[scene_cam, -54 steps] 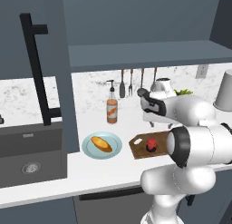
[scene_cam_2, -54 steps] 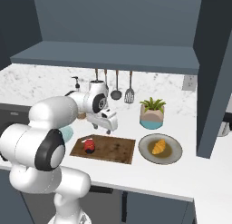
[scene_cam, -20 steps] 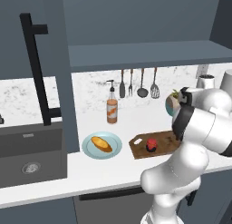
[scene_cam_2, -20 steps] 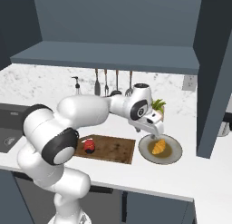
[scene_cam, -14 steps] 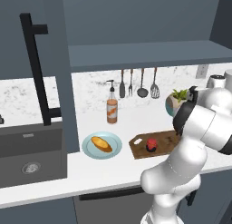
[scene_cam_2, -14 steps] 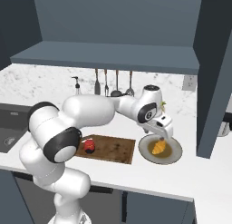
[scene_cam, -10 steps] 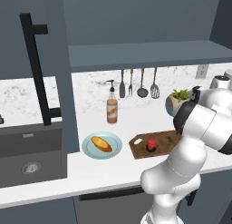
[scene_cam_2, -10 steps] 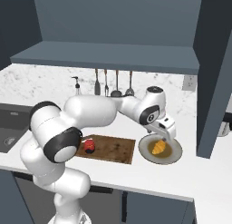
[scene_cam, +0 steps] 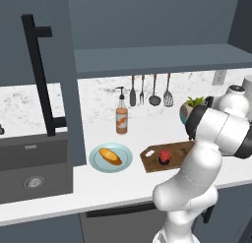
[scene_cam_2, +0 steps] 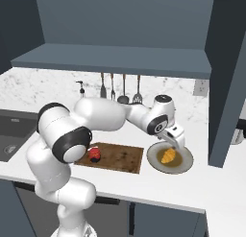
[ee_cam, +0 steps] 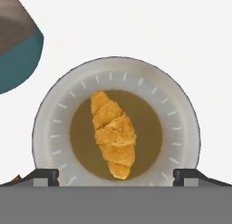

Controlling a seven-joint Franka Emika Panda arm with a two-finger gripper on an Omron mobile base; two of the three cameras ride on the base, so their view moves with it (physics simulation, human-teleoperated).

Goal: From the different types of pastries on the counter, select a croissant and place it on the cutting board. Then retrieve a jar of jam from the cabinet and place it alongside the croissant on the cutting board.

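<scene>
The golden croissant lies on a round grey plate with a brown centre, right of the cutting board. My gripper hovers just above that plate and the croissant, open, with its two finger tips spread wide on either side of the pastry and nothing between them. The small red jar of jam stands on the left part of the brown board. A second oblong pastry rests on a light blue plate further left.
An orange pump bottle stands at the backsplash, left of the hanging utensils. A potted plant in a teal pot sits just behind the croissant plate. A dark sink lies at the left. A slate-blue shelf overhangs the counter.
The arm has swung right from above the cutting board to above the croissant plate, creeping a little back left in the last second. Jar and pastries have stayed put.
</scene>
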